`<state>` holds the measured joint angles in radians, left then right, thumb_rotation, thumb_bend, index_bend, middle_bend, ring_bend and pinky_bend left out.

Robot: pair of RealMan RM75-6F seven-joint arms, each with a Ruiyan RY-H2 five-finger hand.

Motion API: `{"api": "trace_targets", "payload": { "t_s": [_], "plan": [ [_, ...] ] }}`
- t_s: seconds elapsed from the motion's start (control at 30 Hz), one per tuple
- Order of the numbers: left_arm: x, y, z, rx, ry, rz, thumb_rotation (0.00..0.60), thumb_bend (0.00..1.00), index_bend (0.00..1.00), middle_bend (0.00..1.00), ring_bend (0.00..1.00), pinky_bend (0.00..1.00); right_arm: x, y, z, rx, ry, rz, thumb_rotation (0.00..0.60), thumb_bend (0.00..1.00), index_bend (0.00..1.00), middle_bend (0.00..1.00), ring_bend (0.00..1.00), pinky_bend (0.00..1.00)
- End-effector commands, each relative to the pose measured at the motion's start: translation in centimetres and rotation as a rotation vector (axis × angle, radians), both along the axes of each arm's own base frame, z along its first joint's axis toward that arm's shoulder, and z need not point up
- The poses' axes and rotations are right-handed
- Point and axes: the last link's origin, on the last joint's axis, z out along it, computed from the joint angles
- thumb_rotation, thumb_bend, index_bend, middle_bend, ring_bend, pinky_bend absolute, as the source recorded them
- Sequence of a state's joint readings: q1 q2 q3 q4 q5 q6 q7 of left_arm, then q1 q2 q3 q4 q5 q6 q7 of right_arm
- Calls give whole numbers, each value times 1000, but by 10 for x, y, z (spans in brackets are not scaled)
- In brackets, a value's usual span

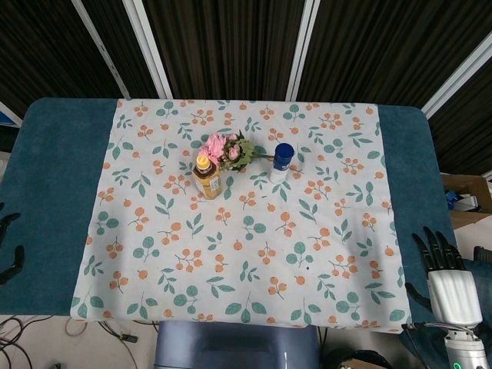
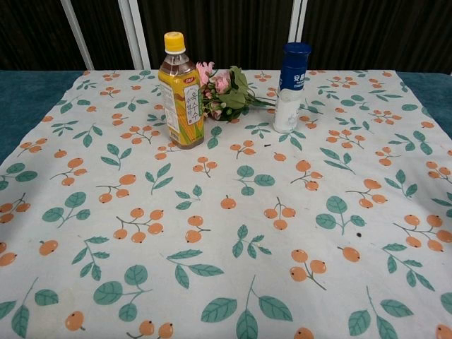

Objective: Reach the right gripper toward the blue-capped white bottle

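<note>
Reach not started. Right hand [image 1: 450, 280] sits at the table's near right edge, fingers spread, holding nothing. White bottle [image 1: 281, 163] stands upright far across the cloth, just beside the flowers [image 1: 229, 150], well apart from the hand. Whole approach left.

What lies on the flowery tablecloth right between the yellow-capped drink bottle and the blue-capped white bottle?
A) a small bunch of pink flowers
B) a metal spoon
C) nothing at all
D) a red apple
A: a small bunch of pink flowers with green leaves lies between the yellow-capped amber drink bottle and the blue-capped white bottle, plain in both views.
</note>
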<state>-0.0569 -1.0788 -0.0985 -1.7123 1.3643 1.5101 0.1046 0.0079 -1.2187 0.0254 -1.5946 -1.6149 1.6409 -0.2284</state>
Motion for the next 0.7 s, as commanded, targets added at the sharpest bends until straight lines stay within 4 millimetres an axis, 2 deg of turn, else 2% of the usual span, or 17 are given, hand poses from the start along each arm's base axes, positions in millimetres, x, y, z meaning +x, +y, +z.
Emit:
{"api": "trace_targets", "payload": {
  "t_s": [0.03,0.7],
  "plan": [
    [0,0,0,1,0,0,600,497,183,27,40,0,-1,0,1,-4,-1,-1,600,216,97,31,35,193],
    [-1,0,1,4,0,1,600,497,182,27,41,0,-3,3,8,-17,-38,-4,600,217,93,31,35,193]
  ]
}}
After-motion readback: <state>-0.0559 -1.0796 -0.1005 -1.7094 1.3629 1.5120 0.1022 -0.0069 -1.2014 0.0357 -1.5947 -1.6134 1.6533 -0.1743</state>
